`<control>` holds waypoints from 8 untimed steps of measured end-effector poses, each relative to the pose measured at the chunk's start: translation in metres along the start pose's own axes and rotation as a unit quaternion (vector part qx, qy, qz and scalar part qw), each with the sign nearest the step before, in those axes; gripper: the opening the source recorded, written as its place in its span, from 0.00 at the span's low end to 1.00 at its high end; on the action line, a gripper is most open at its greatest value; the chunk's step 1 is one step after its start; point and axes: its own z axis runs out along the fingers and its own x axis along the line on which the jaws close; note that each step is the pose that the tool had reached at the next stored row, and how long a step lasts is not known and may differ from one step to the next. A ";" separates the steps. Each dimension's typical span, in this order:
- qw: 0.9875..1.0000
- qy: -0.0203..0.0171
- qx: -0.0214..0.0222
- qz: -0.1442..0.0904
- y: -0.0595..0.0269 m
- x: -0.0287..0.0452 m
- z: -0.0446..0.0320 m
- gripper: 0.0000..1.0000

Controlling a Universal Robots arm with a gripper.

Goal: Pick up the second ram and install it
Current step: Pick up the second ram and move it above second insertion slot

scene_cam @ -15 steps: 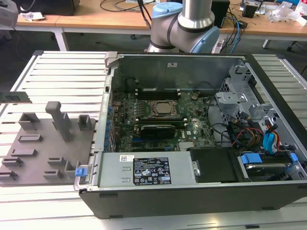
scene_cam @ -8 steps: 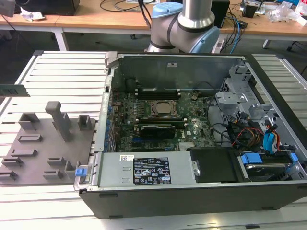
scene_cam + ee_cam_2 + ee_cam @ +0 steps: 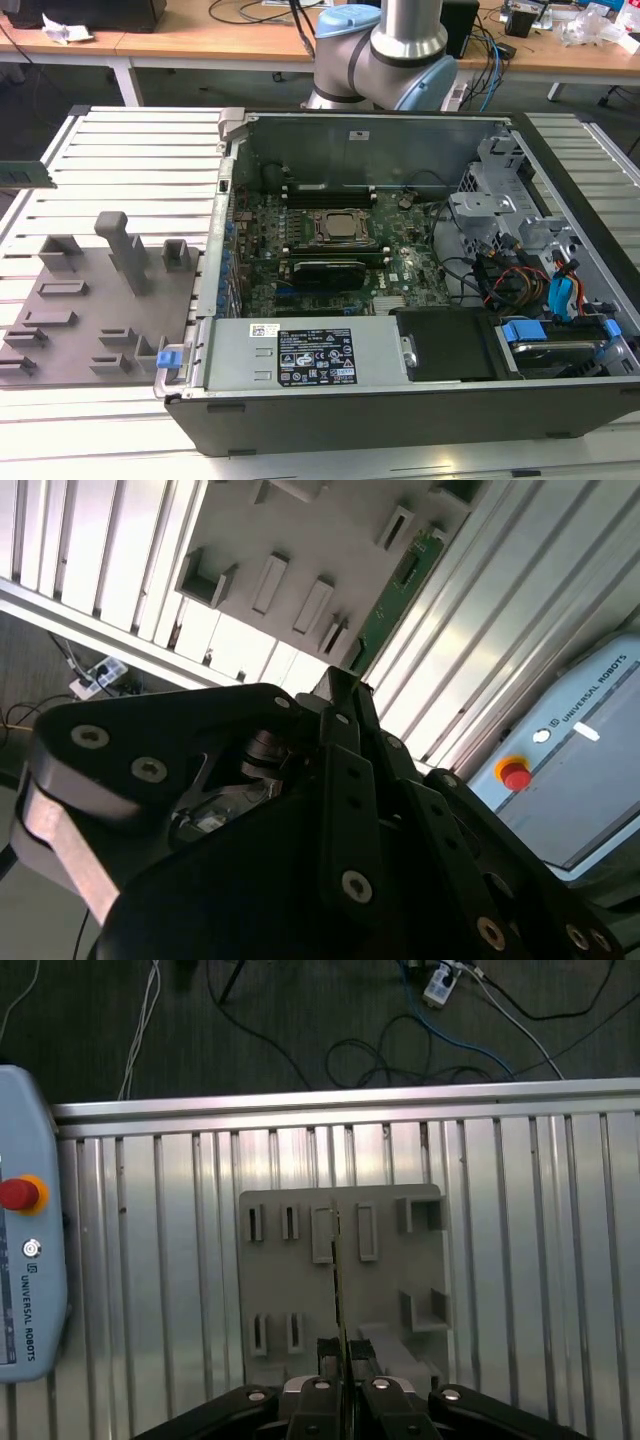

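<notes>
The second ram (image 3: 397, 592) is a slim green stick that juts out from between my gripper's (image 3: 345, 685) black fingers. In the first wrist view the second ram (image 3: 338, 1280) shows edge-on as a thin line, clamped by the shut gripper (image 3: 342, 1345), and hangs above the grey plastic tray (image 3: 380, 1290). In the exterior view the green stick (image 3: 25, 174) floats at the far left, above the slatted table and beyond the tray (image 3: 70, 330). The open computer case (image 3: 400, 400) with its green motherboard (image 3: 400, 270) lies to the exterior view's right of the tray.
The tray carries upright blocks (image 3: 125, 250) and empty slots. The CPU socket (image 3: 338, 227) sits mid-board with long memory slots (image 3: 325, 195) beside it. Cables and drive bays (image 3: 540, 290) fill the case's right side. A teach pendant (image 3: 30, 1260) lies on the slatted aluminium table (image 3: 560, 1240).
</notes>
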 end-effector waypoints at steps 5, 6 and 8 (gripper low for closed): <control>1.000 0.000 0.000 0.000 0.0000 -0.0022 -0.0069 0.14; 1.000 0.000 0.000 0.000 -0.0002 -0.0031 -0.0086 0.14; 1.000 0.000 -0.001 0.000 -0.0005 -0.0047 -0.0120 0.14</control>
